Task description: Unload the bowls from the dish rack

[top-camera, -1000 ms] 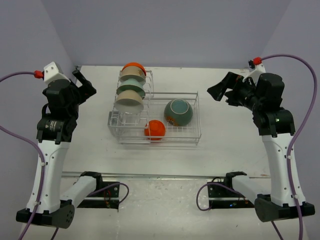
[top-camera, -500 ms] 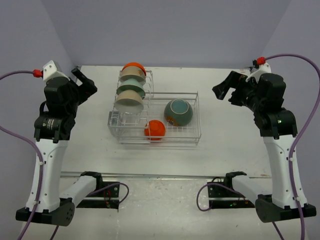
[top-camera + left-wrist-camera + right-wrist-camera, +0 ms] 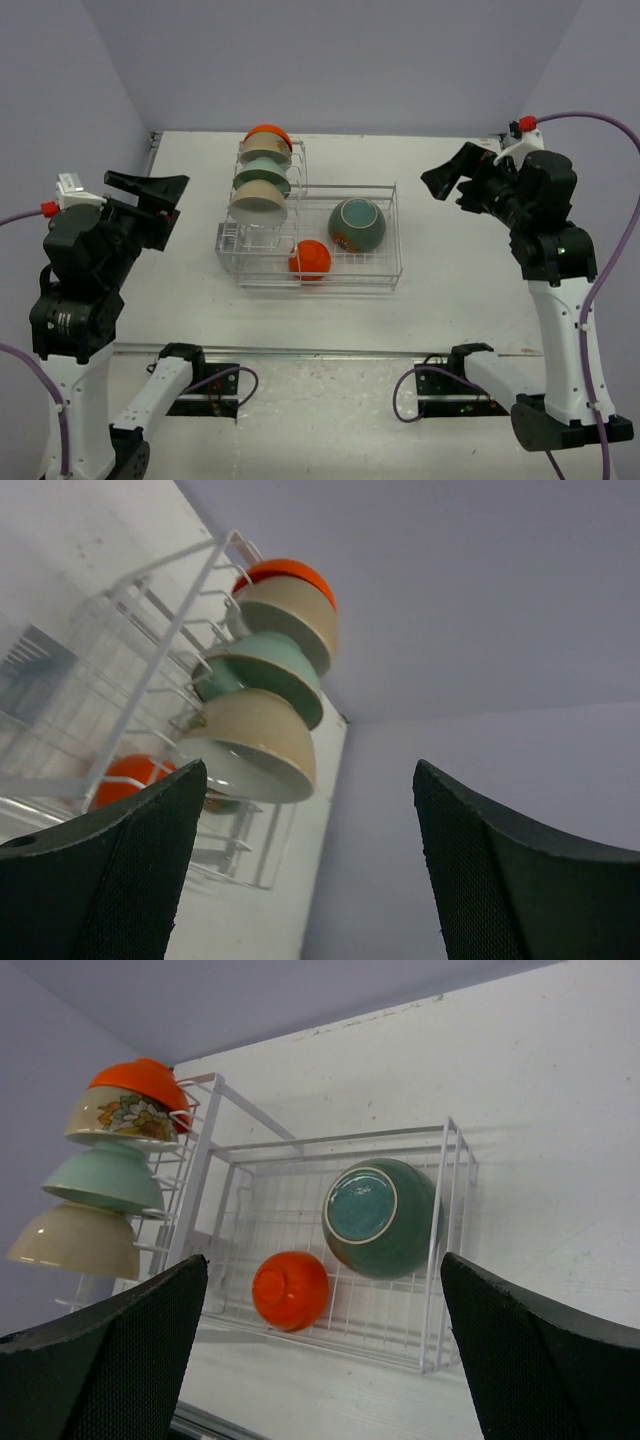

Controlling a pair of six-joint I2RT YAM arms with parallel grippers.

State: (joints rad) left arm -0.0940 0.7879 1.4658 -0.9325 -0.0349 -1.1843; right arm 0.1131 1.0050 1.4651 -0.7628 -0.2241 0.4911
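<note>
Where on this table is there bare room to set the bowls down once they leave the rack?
Bare table lies right of the dish rack. The strip in front of the rack and the patch behind its basket are also free. It is crowded at the upright slots, packed with bowls, and in the basket, which holds the teal bowl and orange bowl.

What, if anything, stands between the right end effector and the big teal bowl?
Only the rack's wire side wall, which crosses the teal bowl in the right wrist view. The right end effector is open and apart from it.
</note>
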